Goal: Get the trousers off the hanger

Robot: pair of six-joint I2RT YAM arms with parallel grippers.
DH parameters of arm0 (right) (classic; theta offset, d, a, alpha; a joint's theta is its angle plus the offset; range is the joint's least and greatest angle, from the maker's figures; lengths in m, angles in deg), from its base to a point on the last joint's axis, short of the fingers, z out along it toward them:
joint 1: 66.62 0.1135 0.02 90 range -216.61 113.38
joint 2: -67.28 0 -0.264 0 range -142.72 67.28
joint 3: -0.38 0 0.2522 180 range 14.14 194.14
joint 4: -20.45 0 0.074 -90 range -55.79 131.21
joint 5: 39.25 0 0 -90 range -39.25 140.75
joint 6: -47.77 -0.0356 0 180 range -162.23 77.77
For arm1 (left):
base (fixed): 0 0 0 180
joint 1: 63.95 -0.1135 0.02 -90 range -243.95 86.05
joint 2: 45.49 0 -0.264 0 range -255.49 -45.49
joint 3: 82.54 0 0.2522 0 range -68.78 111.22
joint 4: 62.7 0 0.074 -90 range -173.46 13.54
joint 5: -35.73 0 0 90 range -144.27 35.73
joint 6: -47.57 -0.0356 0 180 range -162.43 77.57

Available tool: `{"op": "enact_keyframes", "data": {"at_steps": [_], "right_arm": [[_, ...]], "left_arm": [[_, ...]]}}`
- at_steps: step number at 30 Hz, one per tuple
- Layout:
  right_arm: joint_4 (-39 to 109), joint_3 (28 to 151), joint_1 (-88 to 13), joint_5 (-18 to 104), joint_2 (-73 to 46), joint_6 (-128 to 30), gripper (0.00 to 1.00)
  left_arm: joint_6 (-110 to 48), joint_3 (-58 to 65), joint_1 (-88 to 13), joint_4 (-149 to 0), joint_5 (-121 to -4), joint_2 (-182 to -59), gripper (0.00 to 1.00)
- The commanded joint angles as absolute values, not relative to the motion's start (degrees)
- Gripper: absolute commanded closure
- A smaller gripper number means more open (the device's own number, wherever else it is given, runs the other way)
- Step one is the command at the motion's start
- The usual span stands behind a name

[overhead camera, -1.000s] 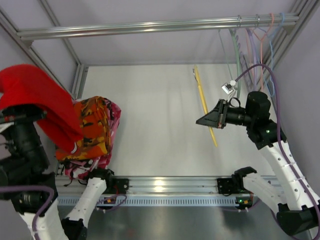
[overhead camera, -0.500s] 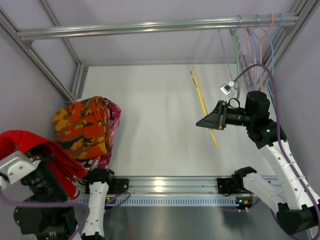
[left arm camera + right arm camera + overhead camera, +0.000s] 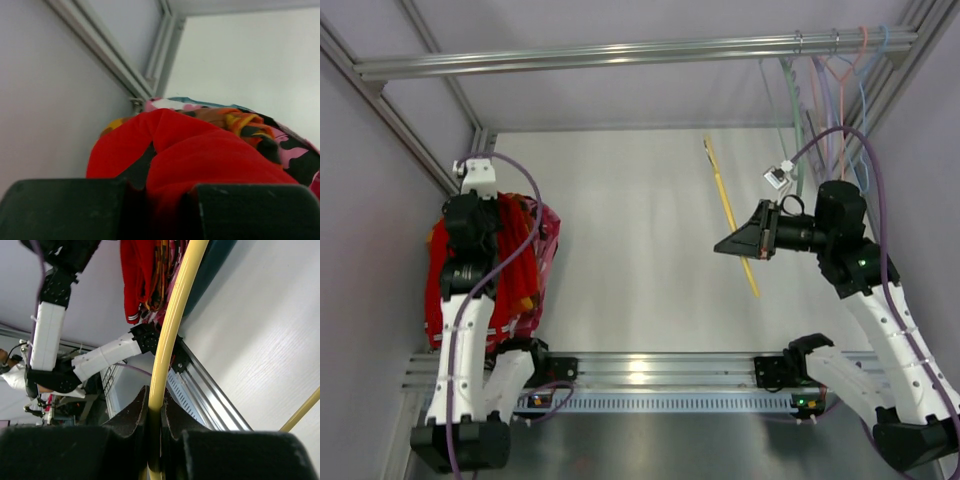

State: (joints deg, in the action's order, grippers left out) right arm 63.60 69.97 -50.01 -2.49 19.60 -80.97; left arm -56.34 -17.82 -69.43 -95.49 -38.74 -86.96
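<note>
The work surface is a pale off-white table (image 3: 640, 200) with a faint grain visible in the right wrist view. Plain light grey walls enclose it: a left wall (image 3: 370, 190), a back wall (image 3: 620, 100) and a right wall (image 3: 925, 170). An aluminium profile frame surrounds the cell. One horizontal bar (image 3: 620, 52) spans the top from left to right. A slanted member (image 3: 410, 130) runs down the left side to a corner post (image 3: 478, 160). An aluminium rail (image 3: 660, 368) lies along the near edge of the table and shows a bright reflection. Lighting is even and diffuse. A dark grey floor (image 3: 660, 440) lies beyond the rail.
</note>
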Motion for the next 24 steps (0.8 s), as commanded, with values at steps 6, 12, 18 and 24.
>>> {"op": "enact_keyframes", "data": {"at_steps": [6,12,18,24], "right_arm": [[68.3,78.9,-54.7,-5.8,23.8,-80.9,1.00],[67.9,84.1,-58.3,-8.8,21.9,-87.6,1.00],[69.0,94.9,-63.2,-8.7,16.4,-96.7,1.00],[69.9,105.5,-68.8,-7.5,8.5,-107.2,1.00]], "left_arm": [[-51.6,-20.6,-69.5,-85.1,-45.3,-97.3,0.59],[-48.4,-16.4,-69.5,-92.5,-49.8,-93.9,0.01],[-43.8,-10.9,-69.5,-94.1,-56.1,-84.6,0.01],[-43.3,-8.9,-69.4,-96.4,-57.5,-80.6,0.01]]}}
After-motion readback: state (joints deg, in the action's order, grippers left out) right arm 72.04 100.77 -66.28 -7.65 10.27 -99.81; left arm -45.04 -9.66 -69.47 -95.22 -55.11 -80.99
